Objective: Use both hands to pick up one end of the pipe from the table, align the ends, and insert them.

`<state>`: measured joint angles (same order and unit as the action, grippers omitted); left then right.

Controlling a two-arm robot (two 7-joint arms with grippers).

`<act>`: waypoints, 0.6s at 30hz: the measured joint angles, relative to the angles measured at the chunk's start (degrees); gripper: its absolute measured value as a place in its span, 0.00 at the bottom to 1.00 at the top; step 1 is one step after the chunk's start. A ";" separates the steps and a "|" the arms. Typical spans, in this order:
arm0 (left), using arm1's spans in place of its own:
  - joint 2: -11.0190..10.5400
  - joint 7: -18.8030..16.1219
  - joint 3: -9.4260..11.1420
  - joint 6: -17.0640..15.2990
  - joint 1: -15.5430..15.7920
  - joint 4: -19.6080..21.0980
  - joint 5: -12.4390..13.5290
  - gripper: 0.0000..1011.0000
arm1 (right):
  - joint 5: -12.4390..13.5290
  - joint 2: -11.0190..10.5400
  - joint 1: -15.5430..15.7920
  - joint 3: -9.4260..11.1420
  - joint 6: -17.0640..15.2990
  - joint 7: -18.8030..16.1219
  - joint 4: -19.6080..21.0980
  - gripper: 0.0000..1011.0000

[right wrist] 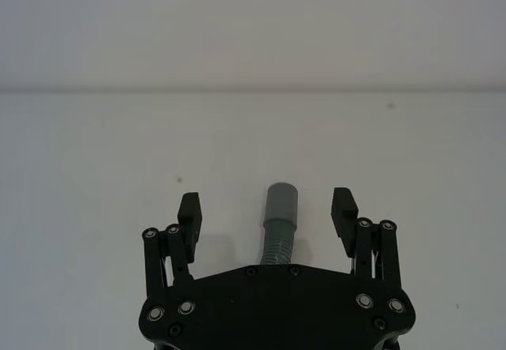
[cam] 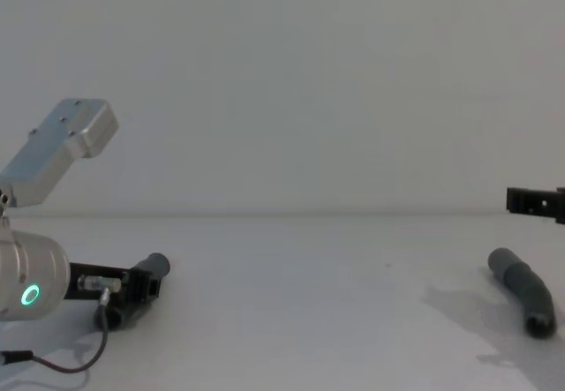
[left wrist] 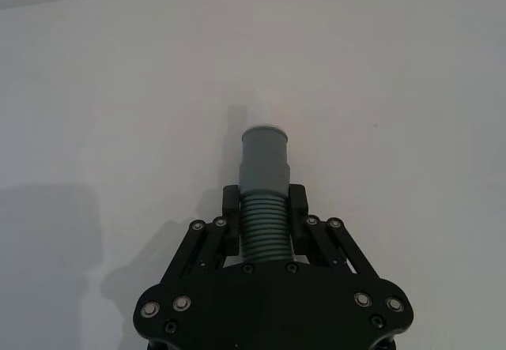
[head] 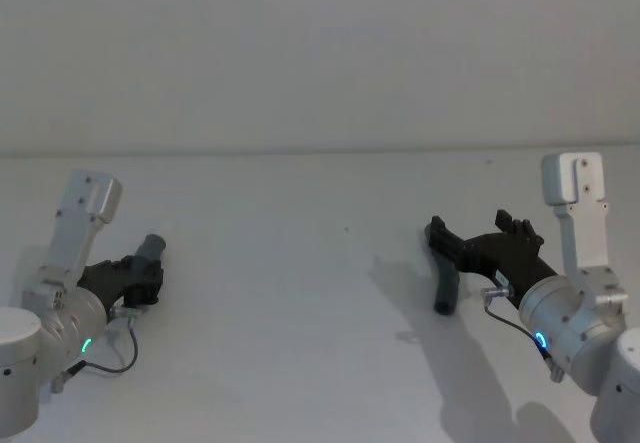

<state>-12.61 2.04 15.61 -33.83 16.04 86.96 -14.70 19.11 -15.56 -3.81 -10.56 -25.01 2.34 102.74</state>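
Observation:
My left gripper point(head: 143, 271) point(left wrist: 264, 200) is shut on the ribbed part of one pipe piece point(head: 152, 248) point(left wrist: 262, 156) at the left of the white table point(head: 300, 313). Its grey cuff sticks out past the fingers. The other pipe piece point(head: 443, 288) point(right wrist: 279, 223) point(cam: 523, 289) lies on the table at the right. Above it hovers my right gripper point(head: 476, 229) point(right wrist: 266, 205), open, its fingers spread either side of the grey cuff without touching it. In the chest view the left gripper point(cam: 141, 289) holds its piece point(cam: 157, 265) on the surface.
The table's far edge point(head: 320, 153) meets a plain pale wall. A thin cable point(head: 110, 358) loops from the left wrist near the surface.

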 joint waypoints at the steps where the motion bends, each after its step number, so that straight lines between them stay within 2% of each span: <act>1: 0.00 0.00 0.00 0.00 0.00 0.00 0.00 0.32 | 0.00 0.01 -0.16 -0.03 -0.74 0.08 -0.06 0.99; 8: 0.00 0.00 0.00 0.00 0.00 0.00 0.00 0.32 | 0.01 0.19 -1.60 -0.66 -4.70 0.20 -1.59 0.99; 18: 0.00 0.00 0.00 0.00 0.00 0.00 0.00 0.32 | -1.13 0.48 -3.11 -1.96 -6.09 0.04 -4.25 0.99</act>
<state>-12.60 2.03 15.61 -33.83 16.04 86.96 -14.71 17.97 -15.07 -6.92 -12.52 -31.10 2.38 98.50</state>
